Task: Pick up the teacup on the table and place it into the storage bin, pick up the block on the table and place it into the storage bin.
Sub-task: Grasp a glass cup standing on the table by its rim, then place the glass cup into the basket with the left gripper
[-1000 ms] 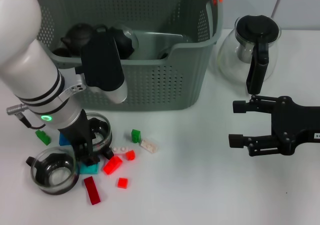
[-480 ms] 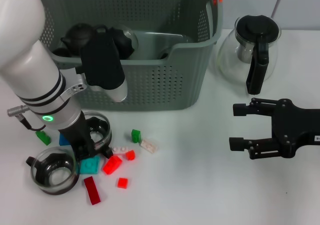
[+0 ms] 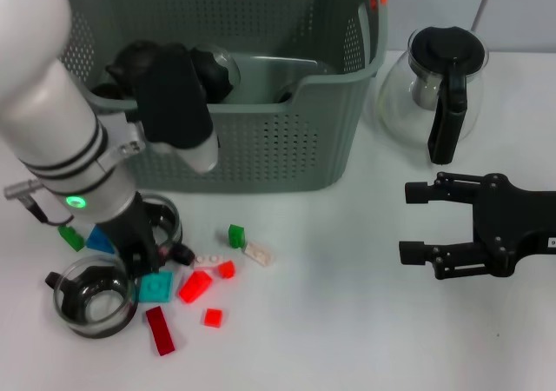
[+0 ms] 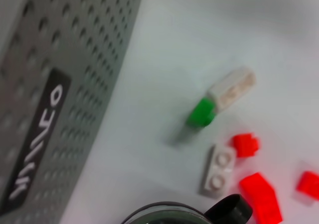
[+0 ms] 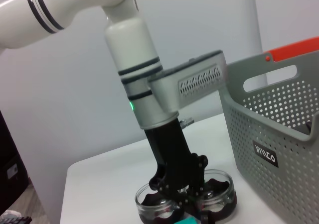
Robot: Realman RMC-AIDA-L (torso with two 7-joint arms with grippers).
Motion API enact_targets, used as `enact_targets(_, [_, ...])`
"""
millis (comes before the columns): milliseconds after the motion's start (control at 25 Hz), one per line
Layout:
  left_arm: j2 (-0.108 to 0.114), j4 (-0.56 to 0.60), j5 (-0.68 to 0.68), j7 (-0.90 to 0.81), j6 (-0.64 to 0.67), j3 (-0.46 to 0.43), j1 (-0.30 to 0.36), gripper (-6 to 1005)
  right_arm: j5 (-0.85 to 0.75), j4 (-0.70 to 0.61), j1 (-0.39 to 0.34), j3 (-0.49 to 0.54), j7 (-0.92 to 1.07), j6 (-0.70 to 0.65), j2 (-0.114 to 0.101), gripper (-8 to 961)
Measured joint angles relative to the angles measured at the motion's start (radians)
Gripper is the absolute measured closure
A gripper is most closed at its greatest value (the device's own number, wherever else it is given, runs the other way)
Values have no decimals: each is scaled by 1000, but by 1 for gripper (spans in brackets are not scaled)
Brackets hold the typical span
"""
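Two glass teacups stand in front of the grey storage bin [image 3: 261, 139]. My left gripper [image 3: 146, 254] is down on the rim of the teacup nearer the bin [image 3: 162, 222] and is shut on it. That cup's rim and black handle [image 4: 227, 210] show in the left wrist view. The other teacup [image 3: 91, 297] stands at the front left. Several blocks lie around them, among them a teal block [image 3: 156, 285], a red block [image 3: 195, 285], a green block [image 3: 236, 235] and a white block [image 3: 258, 252]. The right wrist view shows the left gripper [image 5: 187, 196] between the two cups. My right gripper [image 3: 417, 220] hangs open at the right.
A glass coffee pot [image 3: 439, 82] with a black lid and handle stands to the right of the bin. Dark teapots [image 3: 139, 61] lie inside the bin. More blocks lie near the cups: dark red [image 3: 159, 330], small red [image 3: 212, 317], green [image 3: 71, 236].
My left gripper has shifted a little to the left and away from the table's front edge, and the teacup in it has moved with it. The right arm has barely moved.
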Motion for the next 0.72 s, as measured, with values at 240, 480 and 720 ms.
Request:
enact_targets(240, [4,-218,-121,76,227,-170,-2,953,0,0,0,2,2,-3,-3,38])
enact_targets(480, [35,-313,-286,145,400,-362,-21,951,0,3,0,3,4,-3,-7,39])
enact_targets(720, [63,-285,-465,200,403,-468,-3,948,0,12,0,5,0,-2,-11,39])
